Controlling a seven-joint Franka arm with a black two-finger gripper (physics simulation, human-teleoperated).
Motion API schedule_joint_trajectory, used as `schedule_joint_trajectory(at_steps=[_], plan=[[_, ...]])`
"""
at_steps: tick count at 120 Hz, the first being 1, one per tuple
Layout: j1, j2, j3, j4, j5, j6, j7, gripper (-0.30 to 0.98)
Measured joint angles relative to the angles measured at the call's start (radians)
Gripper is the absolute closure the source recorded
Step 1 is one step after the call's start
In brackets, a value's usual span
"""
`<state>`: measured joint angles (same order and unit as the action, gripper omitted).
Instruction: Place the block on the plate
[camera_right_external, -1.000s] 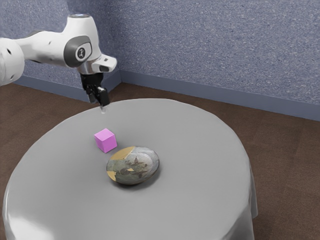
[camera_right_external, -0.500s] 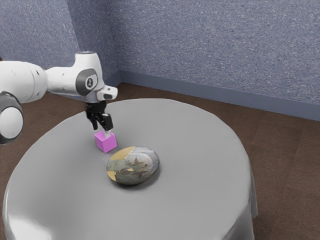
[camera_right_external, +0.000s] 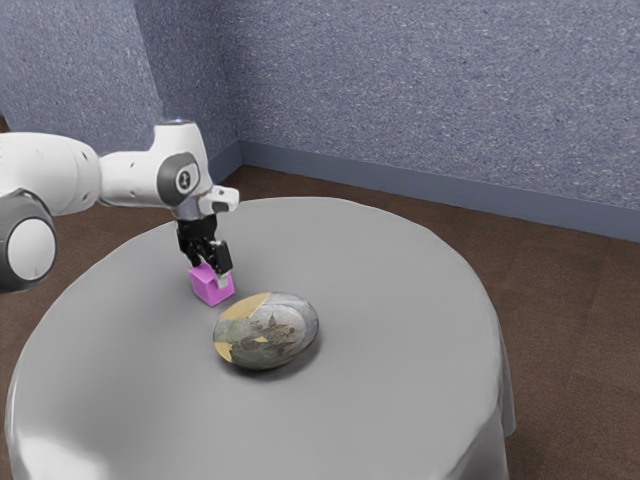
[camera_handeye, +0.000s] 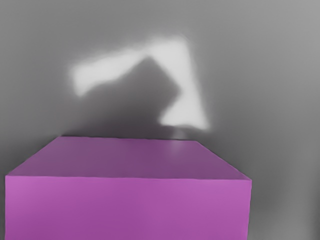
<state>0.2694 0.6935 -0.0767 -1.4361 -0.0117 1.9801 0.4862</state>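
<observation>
Here, a robot arm (camera_right_external: 131, 178) is leaning over a round, grey-covered desk (camera_right_external: 410, 370), its gripper (camera_right_external: 210, 272) reaching down to a pink block (camera_right_external: 212, 293). The fingers (camera_right_external: 225, 258) are standing apart, astride the block rather than visibly pinching it, one of them showing at the side toward the exterior view's right. The block is sitting upright on the desk, while the patterned plate (camera_right_external: 266, 336) is lying just beside it, toward the exterior view's right, and is bearing nothing. In the wrist view, the block is looming close under the hand, its faces running fairly square to the view. The task is apparently standing at the grasp, with the lift and the placing remaining. The next move is calling for the fingers to close evenly on the block's sides, then for a straight lift clear of the plate's rim; its rounded look is suggesting a gentle, centred release.
</observation>
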Motion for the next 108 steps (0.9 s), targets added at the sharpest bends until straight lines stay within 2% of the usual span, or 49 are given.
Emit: schedule_joint_trajectory(at_steps=[10, 30, 48, 67, 108], plan=[[0.0, 0.005, 0.0, 0.0, 0.0, 0.001, 0.001, 0.01], [0.001, 0.008, 0.0, 0.0, 0.004, 0.003, 0.003, 0.2], [0.0, 0.017, 0.0, 0.001, 0.01, 0.012, 0.002, 0.3], [-0.001, 0.012, -0.001, -0.003, 0.012, 0.026, -0.001, 0.32], [-0.047, -0.173, -0.055, -0.157, 0.004, 0.044, -0.008, 0.31]])
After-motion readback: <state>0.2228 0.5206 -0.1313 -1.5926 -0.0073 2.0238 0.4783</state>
